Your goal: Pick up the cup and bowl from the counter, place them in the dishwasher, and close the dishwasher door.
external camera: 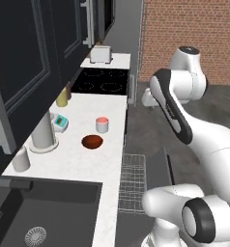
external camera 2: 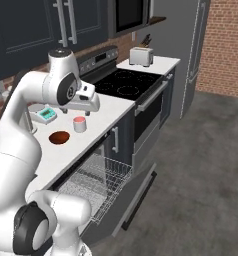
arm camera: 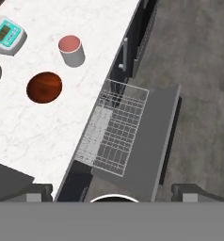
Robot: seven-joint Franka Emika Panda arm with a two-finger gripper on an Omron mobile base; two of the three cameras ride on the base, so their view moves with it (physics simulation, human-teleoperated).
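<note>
Arm reared up high and folded, hand held above the counter's (external camera: pixel 88 159) front edge, looking straight down. Gripper (arm camera: pixel 111 192) spread wide, nothing between the fingers (arm camera: pixel 38 190). Cup (external camera: pixel 102 125) upright near the front edge, the bowl (external camera: pixel 92 142) just beside it, apart, slightly further in. Dishwasher (arm camera: pixel 156 136) door tilted partly open into the aisle, wire rack (external camera 2: pixel 98 182) pulled out over it. Open floor beyond the door. A small teal scale (arm camera: pixel 6 35) sits further back on the counter; its display too small to read. Sink (external camera: pixel 39 212) at the near end.
</note>
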